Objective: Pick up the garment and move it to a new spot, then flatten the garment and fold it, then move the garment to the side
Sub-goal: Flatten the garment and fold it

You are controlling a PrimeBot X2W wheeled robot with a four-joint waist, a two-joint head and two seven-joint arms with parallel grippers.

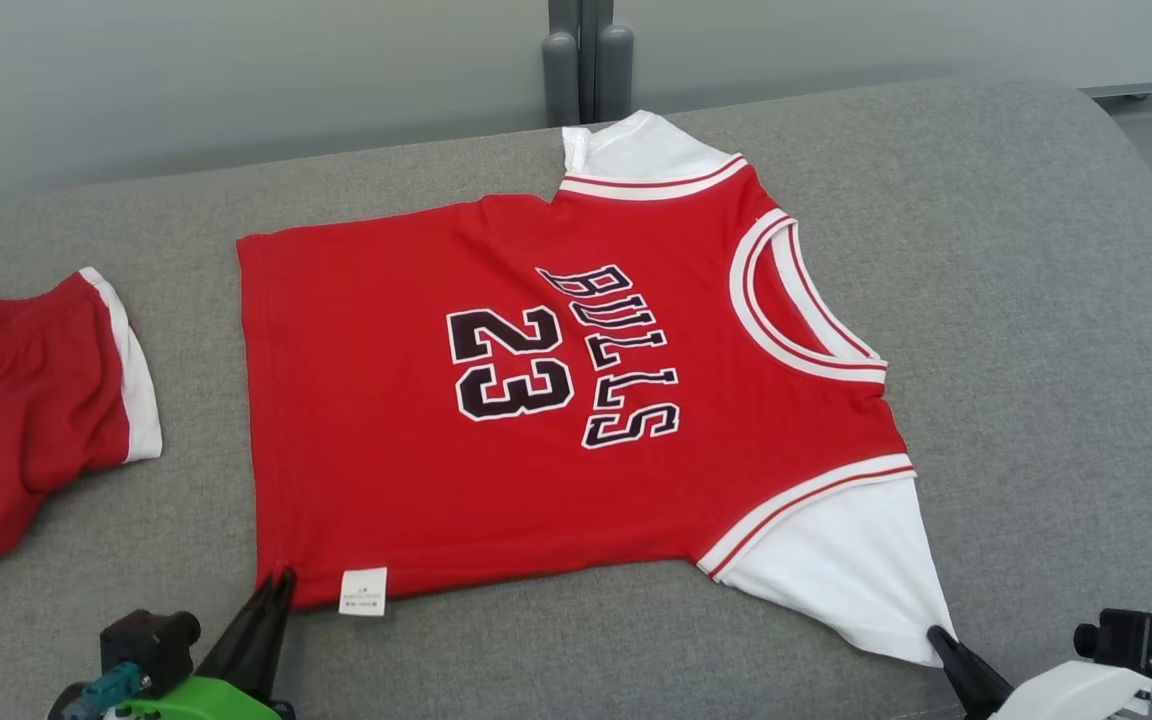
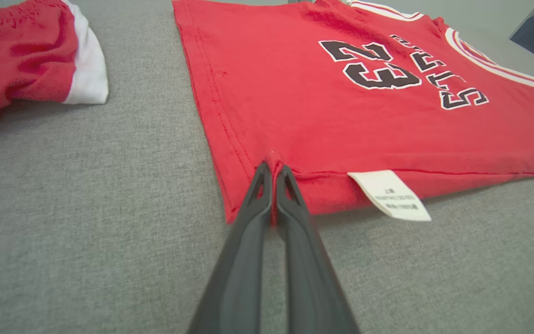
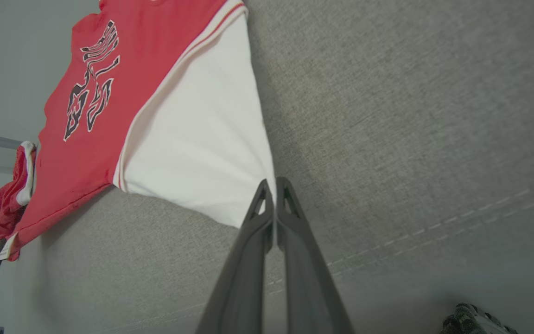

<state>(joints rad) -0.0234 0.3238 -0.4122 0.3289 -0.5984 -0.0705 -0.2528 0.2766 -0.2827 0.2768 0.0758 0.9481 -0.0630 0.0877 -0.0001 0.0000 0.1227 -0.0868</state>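
Left wrist view shows the left gripper (image 2: 272,169) pinched tight on a hem corner of the jersey (image 2: 341,120), just beside a white label (image 2: 390,195). The right gripper (image 3: 274,190) is clamped on the tip of the white sleeve (image 3: 202,153). The jersey lies flat, print up, mid-cushion (image 1: 1036,300), its side reaching toward the near edge. Crumpled red shorts (image 1: 26,400) lie at the left edge.

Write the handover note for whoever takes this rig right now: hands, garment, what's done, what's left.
Hands: the left hand is shut on the near hem corner of the jersey, beside its label. The right hand is shut on the tip of the near white sleeve.
Things: the jersey lies spread, print up, on the grey cushion. The red shorts lie apart, to its left.
Done: flattening looks finished.
Left: fold it, then move it to the side.
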